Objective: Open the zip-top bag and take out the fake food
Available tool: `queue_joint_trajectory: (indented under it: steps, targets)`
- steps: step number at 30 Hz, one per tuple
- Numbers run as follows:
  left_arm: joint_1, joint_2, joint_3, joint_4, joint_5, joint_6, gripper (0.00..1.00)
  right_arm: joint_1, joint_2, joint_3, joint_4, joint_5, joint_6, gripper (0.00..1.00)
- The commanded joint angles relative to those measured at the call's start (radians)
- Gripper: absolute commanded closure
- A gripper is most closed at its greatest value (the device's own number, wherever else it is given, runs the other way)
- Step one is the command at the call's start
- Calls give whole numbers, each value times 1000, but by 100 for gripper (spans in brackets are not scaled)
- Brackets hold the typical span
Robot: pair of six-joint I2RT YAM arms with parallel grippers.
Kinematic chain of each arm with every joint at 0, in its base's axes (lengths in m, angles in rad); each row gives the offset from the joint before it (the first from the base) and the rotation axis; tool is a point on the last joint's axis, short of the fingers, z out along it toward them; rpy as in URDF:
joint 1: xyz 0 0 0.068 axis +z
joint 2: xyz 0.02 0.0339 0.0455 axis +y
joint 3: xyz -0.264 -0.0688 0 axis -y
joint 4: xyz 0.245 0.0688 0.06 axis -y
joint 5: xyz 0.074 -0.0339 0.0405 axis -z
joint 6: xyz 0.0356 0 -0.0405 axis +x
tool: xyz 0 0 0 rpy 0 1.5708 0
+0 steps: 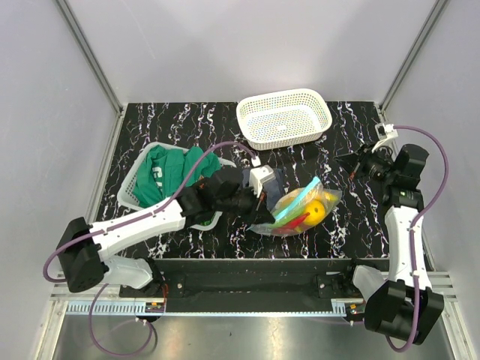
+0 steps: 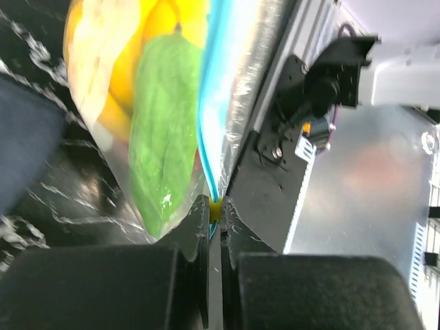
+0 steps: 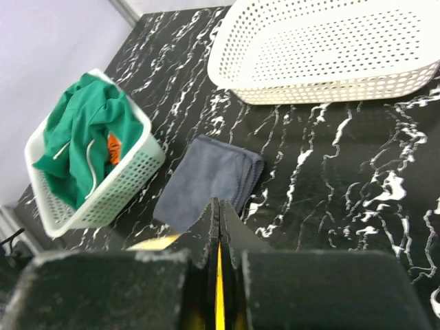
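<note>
Clamping the bag (image 1: 304,210) at its zip (image 2: 205,103) end, left gripper (image 2: 214,205) is holding; right gripper (image 3: 218,210), closed empty, should pinch the opposite lip.

I list, on the black white-veined worktop (image 1: 352,217): white perforated basket (image 1: 296,136), far edge; pale slatted basket (image 1: 129,196), left edge; blue-grey folded cloth (image 3: 210,180), centre; clear zip-top bag (image 1: 300,210), near edge.

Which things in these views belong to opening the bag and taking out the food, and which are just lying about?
Part of the job:
- zip-top bag, pinched at its zip strip by the left gripper
- fake food, inside the bag

Lying about:
- white basket
- smaller basket holding green clothing
- dark blue cloth
</note>
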Motion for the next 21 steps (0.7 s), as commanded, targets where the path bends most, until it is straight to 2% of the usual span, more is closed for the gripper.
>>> queue_joint_trajectory:
  steps: [1,5,6,8,10,16,17,21]
  targets:
    - [-38,-88,-71,1,-83,-63,100,-10,7,52,32,46,-34,100]
    - [-41,-70,-32,19,-100,-59,100,-10,18,62,22,-24,-3,100]
    - [-41,-60,17,18,-113,-56,100,-10,10,64,16,-15,44,90]
    - [-39,-23,72,23,-121,-42,100,-8,-32,62,16,3,93,63]
    - [-39,25,151,23,-145,-34,100,-8,-60,90,-23,37,168,49]
    - [-39,195,361,10,-98,9,100,6,-50,268,-316,-146,129,47]
    - [-39,213,382,3,-87,15,100,39,-56,276,-368,-141,117,47]
    - [-38,279,508,-68,-81,81,100,110,-118,217,-390,-141,173,50]
